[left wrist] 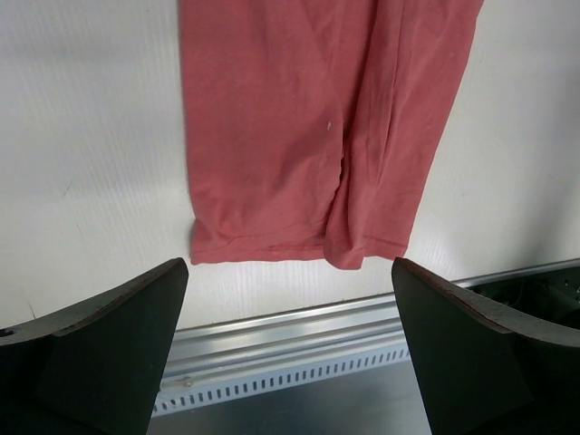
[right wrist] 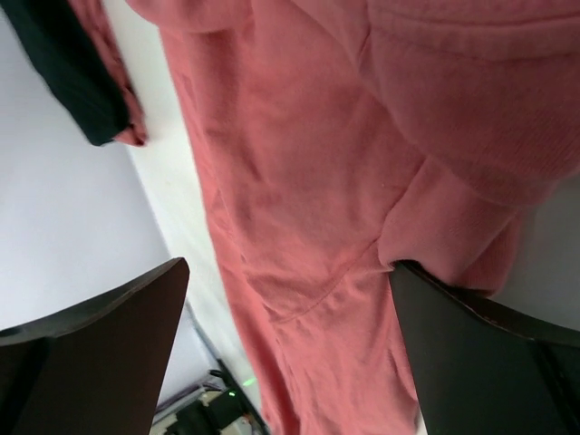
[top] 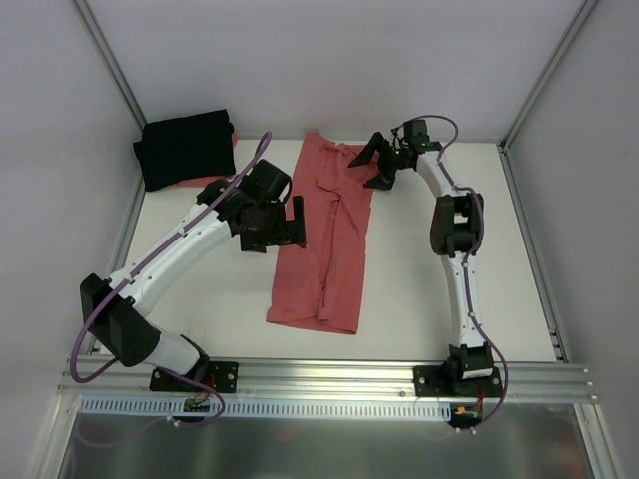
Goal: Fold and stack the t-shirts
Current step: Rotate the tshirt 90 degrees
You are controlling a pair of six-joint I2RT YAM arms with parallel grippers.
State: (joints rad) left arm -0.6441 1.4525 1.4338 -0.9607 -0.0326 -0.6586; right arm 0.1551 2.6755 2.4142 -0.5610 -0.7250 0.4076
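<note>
The coral-red t-shirt (top: 324,235) lies as a long narrow strip down the middle of the table. The black t-shirt (top: 186,148) lies folded at the back left. My left gripper (top: 284,231) hovers at the red strip's left edge, open and empty. In the left wrist view (left wrist: 290,362) the shirt's near end (left wrist: 308,136) lies ahead of the open fingers. My right gripper (top: 370,167) is open at the shirt's far right corner. In the right wrist view (right wrist: 290,353) red cloth (right wrist: 317,208) fills the gap, and a fold rests against the right finger (right wrist: 489,362).
A bit of red cloth (top: 233,140) shows from under the black shirt, also in the right wrist view (right wrist: 134,136). A metal rail (top: 329,377) runs along the table's near edge. White walls with metal posts close the back and sides.
</note>
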